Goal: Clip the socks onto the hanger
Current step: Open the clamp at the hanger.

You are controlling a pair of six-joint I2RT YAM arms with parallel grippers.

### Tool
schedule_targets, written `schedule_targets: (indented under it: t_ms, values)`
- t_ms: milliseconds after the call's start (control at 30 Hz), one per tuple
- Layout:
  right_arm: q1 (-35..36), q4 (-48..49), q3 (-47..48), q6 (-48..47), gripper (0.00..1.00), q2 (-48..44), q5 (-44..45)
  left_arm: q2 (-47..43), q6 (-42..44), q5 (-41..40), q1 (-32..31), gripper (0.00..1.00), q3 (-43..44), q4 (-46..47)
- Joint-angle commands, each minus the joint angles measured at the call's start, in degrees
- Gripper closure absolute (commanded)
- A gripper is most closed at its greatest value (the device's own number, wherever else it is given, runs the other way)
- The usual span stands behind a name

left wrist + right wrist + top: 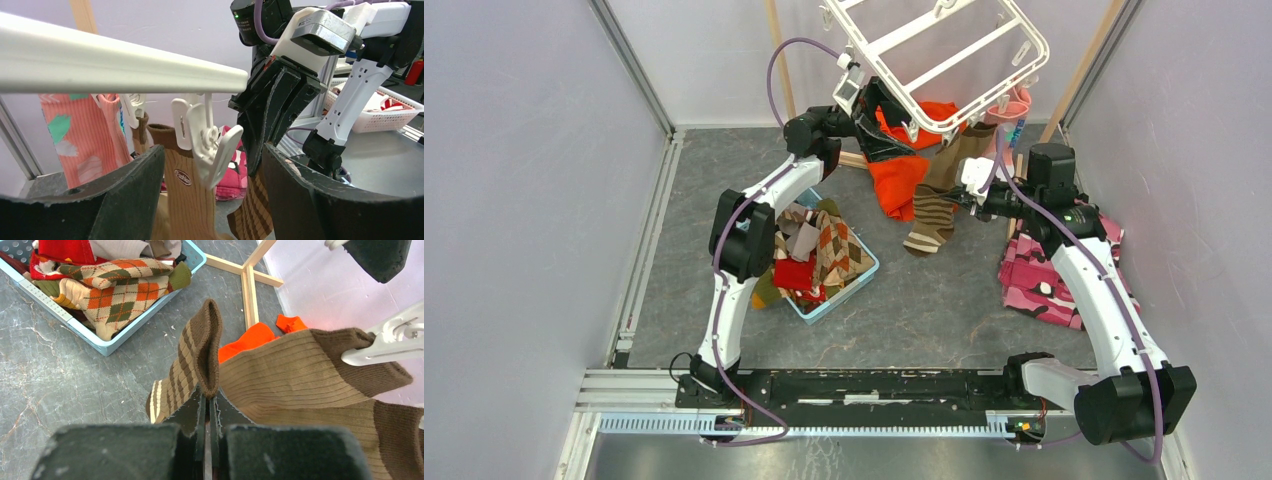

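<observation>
Enclosure: pale lilac walls on three sides, with aluminium posts at the back corners. The floor is dark grey, marbled and scuffed. A slotted metal rail runs along the near edge under both arm bases.

Hanger: a white frame, tilted, high at back centre, next to a wooden stand. An orange garment lies on the floor below it. A pink camouflage cloth lies on the floor at right, partly under the right arm. A pale blue basket sits left of centre, heaped with socks, argyle on top.

Hanging from the frame are a pink sock with teal and white patches and a tan sock with a brown cuff, the cuff held in a clip.

Right gripper: pinched tight on the cuff of a brown-and-tan striped sock, which dangles just beside the tan one.

Left gripper: jaws spread wide, one on either side of a free white clip dangling from the frame bar. Neither pad appears to touch it.
</observation>
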Motion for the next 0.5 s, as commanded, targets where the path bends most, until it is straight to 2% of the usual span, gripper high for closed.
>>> schedule_targets:
  t_ms: [0,467]
  values:
    - [-0.4,0.6,0.1,0.5,1.00,-0.9,-1.1,-1.2,-2.4,-1.8,0.1,0.24,2.0,3.8]
    - [-0.4,0.7,0.2,0.5,1.00,-0.9,-1.3,0.0,-6.3,-2.7,0.0,0.29,5.5,6.3]
